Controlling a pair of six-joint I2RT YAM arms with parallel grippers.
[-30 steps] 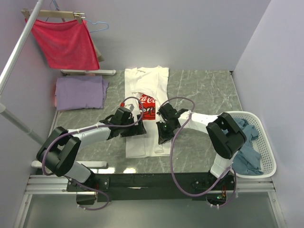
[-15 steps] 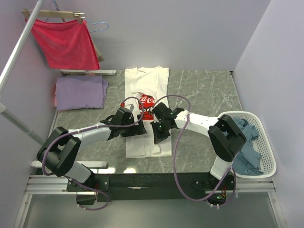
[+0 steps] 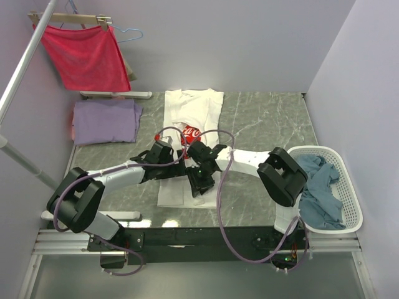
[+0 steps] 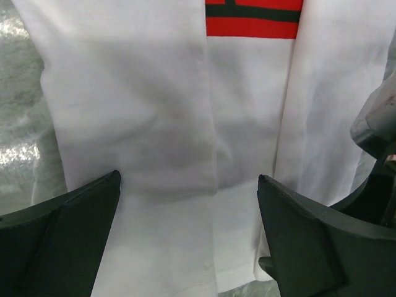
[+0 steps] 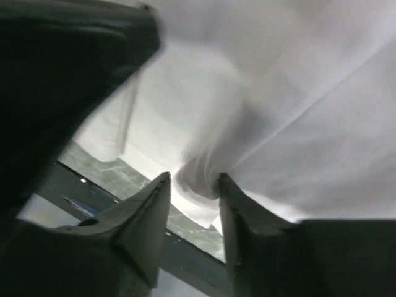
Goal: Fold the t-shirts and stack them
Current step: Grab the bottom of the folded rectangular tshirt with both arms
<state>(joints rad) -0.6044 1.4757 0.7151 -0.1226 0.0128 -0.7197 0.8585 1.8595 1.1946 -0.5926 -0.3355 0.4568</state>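
Note:
The white t-shirt (image 3: pixel 192 109) with the red chest print (image 3: pixel 191 131) lies lengthwise at the table's middle, its sides folded in. My left gripper (image 3: pixel 179 167) hovers open over its lower half; the left wrist view shows the gripper (image 4: pixel 189 176) with smooth white cloth (image 4: pixel 154 93) under wide-apart fingers. My right gripper (image 3: pixel 198 182) is right beside it, over the shirt's lower middle. In the right wrist view that gripper (image 5: pixel 193 176) has parted jaws, and a bunch of white fabric (image 5: pixel 201 173) sits between them, touching one finger. A folded lavender t-shirt (image 3: pixel 104 121) lies at the back left. A grey-blue t-shirt (image 3: pixel 318 187) fills the basket.
A white slotted laundry basket (image 3: pixel 349 180) stands at the right edge. A red cloth (image 3: pixel 87 56) hangs from a hanger on the rail at the back left. The two arms nearly touch over the shirt.
My right gripper has moved left across the shirt, dragging its right side inward, and its jaws have parted from shut. The left arm has stayed put, open.

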